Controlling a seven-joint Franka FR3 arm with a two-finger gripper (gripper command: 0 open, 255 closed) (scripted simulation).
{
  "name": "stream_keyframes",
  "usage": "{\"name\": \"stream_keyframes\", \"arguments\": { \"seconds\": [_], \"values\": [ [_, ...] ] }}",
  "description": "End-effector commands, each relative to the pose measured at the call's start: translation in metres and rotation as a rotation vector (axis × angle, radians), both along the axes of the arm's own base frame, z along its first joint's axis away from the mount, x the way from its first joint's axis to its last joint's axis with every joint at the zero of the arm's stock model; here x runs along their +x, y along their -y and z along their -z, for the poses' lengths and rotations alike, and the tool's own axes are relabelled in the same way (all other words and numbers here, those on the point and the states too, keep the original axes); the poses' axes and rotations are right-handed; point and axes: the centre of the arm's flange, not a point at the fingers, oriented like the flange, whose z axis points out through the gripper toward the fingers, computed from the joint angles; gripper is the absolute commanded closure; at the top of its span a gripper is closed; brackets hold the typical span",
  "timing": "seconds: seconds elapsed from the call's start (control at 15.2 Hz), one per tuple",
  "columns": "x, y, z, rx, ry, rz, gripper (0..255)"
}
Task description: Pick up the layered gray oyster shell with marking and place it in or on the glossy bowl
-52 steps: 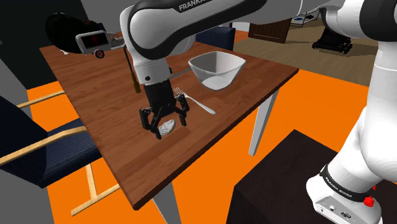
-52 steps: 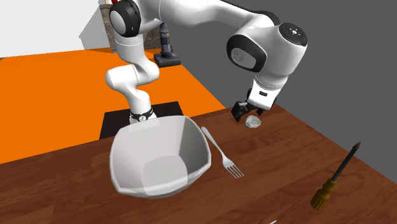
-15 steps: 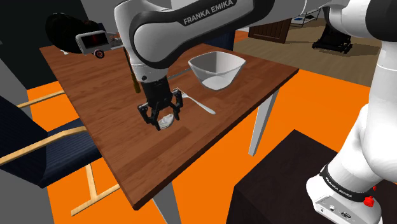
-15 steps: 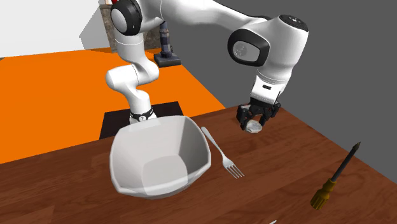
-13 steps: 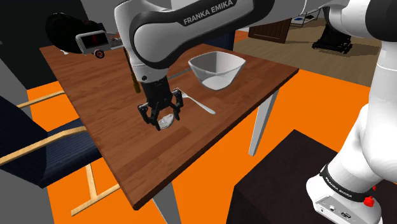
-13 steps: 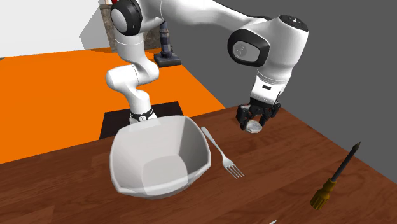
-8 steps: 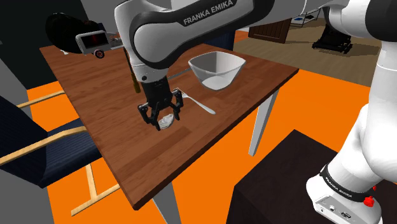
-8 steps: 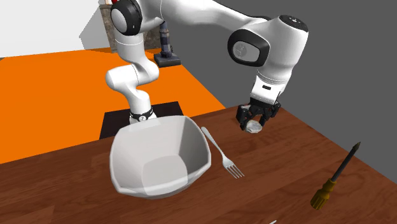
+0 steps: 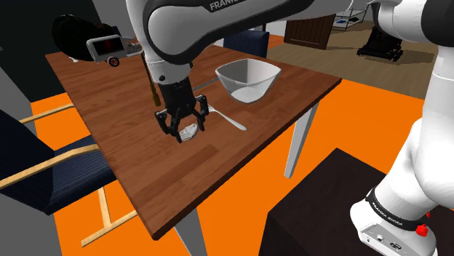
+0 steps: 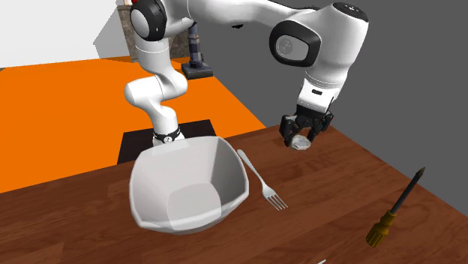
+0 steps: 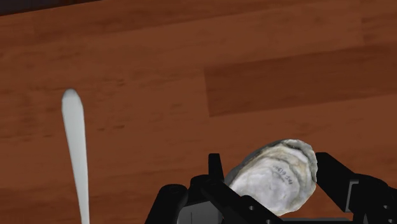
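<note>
The gray layered oyster shell [image 11: 275,178], with small dark marks on it, is clasped between my black gripper's [image 11: 271,167] fingers. In the shoulder view the gripper [image 9: 186,129] holds the shell [image 9: 189,132] just above the wooden table [image 9: 109,116], near the middle of its front half. The second exterior view shows the shell [image 10: 301,140] hanging in the gripper [image 10: 303,137] a little above the tabletop. The glossy white bowl [image 9: 244,91] stands upright toward the shoulder view's right of the gripper; it looms large in the second exterior view [image 10: 150,161].
A silver fork [image 9: 227,117] [image 10: 262,182] [image 11: 76,153] lies between shell and bowl. A screwdriver [image 10: 394,210] lies on the table beyond the gripper. A black device [image 9: 87,40] sits at the table's far corner. A blue chair [image 9: 44,167] stands beside the table.
The gripper has risen a little with the shell clasped in it, so the shell has left the tabletop. Bowl and fork have not moved.
</note>
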Motion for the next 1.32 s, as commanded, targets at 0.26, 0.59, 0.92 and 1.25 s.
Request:
{"name": "stream_keyframes", "arguments": {
  "seconds": [0.26, 0.59, 0.92, 1.25],
  "values": [
    [-0.001, 0.0, -0.032, 0.0, 0.0, 0.0, 255],
    [-0.001, 0.0, -0.059, 0.0, 0.0, 0.0, 255],
    [-0.001, 0.0, -0.085, 0.0, 0.0, 0.0, 255],
    [-0.001, 0.0, -0.112, 0.0, 0.0, 0.0, 255]
  ]
}}
